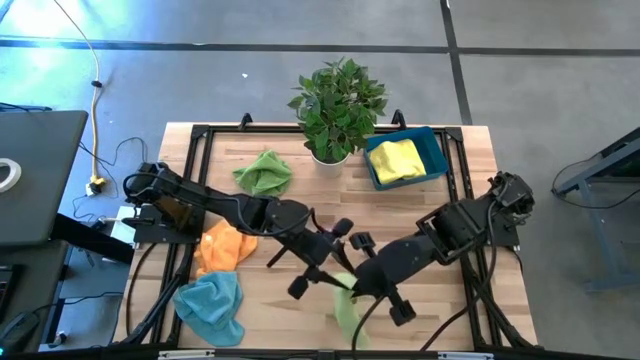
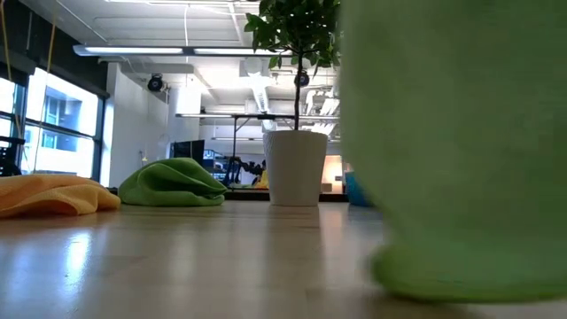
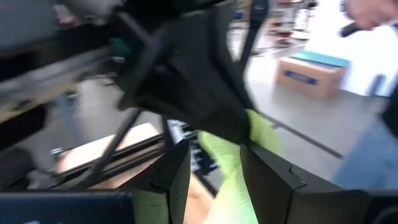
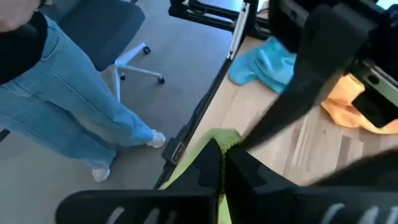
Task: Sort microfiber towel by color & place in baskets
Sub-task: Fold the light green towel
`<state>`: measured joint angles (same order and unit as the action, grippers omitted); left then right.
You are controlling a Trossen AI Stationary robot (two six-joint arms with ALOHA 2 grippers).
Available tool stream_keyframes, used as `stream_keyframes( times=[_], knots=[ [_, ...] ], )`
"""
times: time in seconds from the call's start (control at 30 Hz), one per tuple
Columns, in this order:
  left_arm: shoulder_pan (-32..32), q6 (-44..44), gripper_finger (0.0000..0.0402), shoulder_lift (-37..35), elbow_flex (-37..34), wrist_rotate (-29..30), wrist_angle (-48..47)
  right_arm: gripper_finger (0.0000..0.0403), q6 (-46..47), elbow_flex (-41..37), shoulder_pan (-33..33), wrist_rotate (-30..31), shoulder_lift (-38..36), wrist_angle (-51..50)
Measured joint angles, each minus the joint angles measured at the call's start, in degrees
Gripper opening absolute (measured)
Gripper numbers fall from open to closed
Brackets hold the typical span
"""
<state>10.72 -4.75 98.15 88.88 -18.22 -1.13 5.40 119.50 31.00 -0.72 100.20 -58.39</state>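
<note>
A lime-green towel hangs near the table's front edge, with my right gripper shut on its top. My left gripper is open and level. Its two fingers stand on either side of the hanging towel strip, just below the right gripper. A second green towel lies at the far left. An orange towel and a blue towel lie at the near left. The teal-blue basket at the far right holds a yellow towel. My right gripper pinches the lime-green towel's bunched upper end between its two shut fingers, slanting down from the table's right. The towel hangs slack below them, and its lower end rests on the table. My left gripper: I cannot tell whether its fingers touch the strip.
A potted plant in a white pot stands at the far middle, beside the basket. A person in jeans stands by an office chair off the table's near side. Bare wood shows between the towels and at the near right.
</note>
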Motion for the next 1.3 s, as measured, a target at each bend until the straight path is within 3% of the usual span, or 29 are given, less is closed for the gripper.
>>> stream_keyframes(
  times=[0.17,0.47,0.87,1.03,1.3],
  knots=[
    [0.2,0.0,0.0131,0.0,0.0,-6.8,-0.5,0.0000,0.1,0.0,0.0,-0.2,0.0,-0.1],
    [0.2,0.0,0.0131,0.0,0.0,-7.3,-1.3,0.0000,1.1,0.0,-0.2,2.7,0.0,-2.5],
    [1.0,2.5,0.0131,0.0,0.0,-11.0,-5.9,0.0000,2.3,0.0,-0.3,17.9,0.0,-13.2],
    [0.9,0.1,0.0131,0.0,0.0,-7.5,-6.0,0.0000,3.5,0.0,-0.2,14.4,0.0,-13.4],
    [0.8,-1.0,0.0131,0.0,0.0,12.5,-6.3,0.0000,7.3,0.0,2.5,4.2,0.0,-13.0]
  ],
)
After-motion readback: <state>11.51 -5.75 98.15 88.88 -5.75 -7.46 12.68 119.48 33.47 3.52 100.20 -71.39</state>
